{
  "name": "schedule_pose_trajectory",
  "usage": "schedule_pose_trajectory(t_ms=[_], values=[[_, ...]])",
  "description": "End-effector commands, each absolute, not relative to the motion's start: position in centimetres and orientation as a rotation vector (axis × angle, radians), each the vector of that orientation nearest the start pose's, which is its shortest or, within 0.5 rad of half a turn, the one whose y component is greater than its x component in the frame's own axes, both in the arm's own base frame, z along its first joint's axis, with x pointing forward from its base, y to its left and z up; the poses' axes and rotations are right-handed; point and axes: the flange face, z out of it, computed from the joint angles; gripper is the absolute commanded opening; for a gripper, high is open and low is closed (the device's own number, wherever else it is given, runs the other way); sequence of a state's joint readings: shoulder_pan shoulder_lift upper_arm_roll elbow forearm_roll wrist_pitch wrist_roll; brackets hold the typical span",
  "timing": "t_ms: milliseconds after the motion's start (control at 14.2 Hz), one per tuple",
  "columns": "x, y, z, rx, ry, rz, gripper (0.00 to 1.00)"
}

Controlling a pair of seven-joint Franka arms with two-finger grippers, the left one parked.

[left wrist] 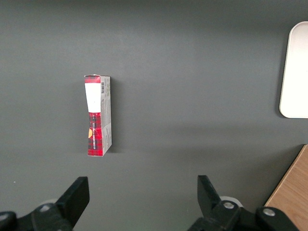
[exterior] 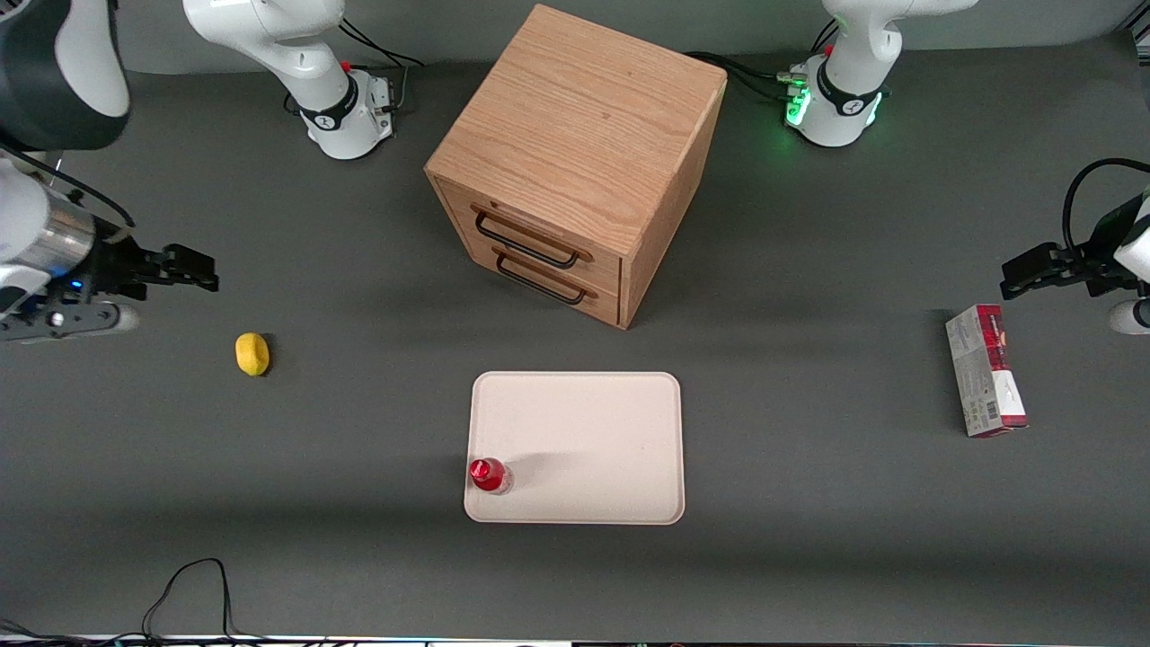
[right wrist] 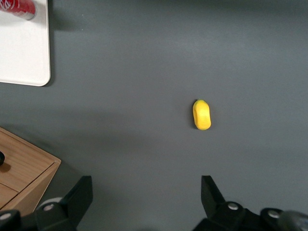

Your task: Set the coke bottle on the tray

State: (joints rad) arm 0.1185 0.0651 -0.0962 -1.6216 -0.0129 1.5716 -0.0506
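Observation:
The coke bottle [exterior: 490, 475], tiny and red with a red cap and clear base, stands upright on the cream-beige tray [exterior: 593, 431], in the tray corner nearest the front camera on the working arm's side. It also shows in the right wrist view [right wrist: 18, 8], on the tray [right wrist: 21, 53]. My gripper [exterior: 202, 270] is open and empty, well away from the tray toward the working arm's end of the table, above bare table. Its fingers [right wrist: 79, 195] stand wide apart with nothing between them.
A yellow lemon [exterior: 252, 353] lies on the table near my gripper. A wooden two-drawer cabinet [exterior: 575, 162] stands farther from the front camera than the tray. A red-and-grey carton box [exterior: 986, 370] lies toward the parked arm's end.

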Motion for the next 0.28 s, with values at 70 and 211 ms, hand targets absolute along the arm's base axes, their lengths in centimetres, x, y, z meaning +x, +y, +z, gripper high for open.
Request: schedule_pose_trajectory(t_ms=[70,211], values=[[57.1,0.5,56.7,-3.148,-0.098,0.153,1.0],[56.9,1.3,56.8,-3.139,-0.127,0.156,1.0]])
